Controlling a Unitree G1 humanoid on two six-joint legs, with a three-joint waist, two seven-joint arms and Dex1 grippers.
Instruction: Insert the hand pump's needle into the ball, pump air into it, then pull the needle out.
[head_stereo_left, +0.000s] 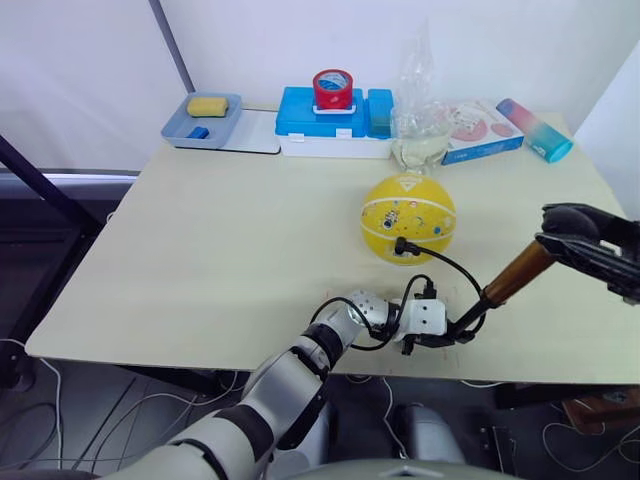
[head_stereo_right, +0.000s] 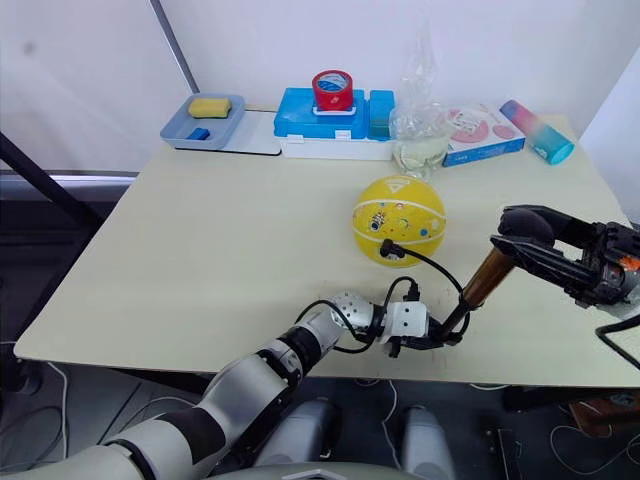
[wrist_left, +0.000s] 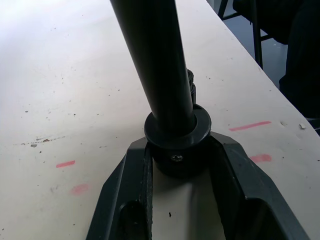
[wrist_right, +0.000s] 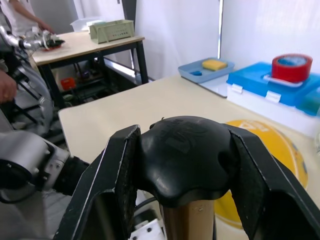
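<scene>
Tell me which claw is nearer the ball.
Left, narrowly. The left claw grips the hand pump's base cap just in front of the ball; the right claw holds the T-handle, off to the ball's right.

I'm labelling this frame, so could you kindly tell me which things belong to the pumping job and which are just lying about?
In use:
- hand pump, held at both ends
- needle, in the ball
- ball
- left gripper
- right gripper

Lying about:
- blue box with red tape roll
- blue tray with yellow sponge
- plastic bag
- pink-blue tube
</scene>
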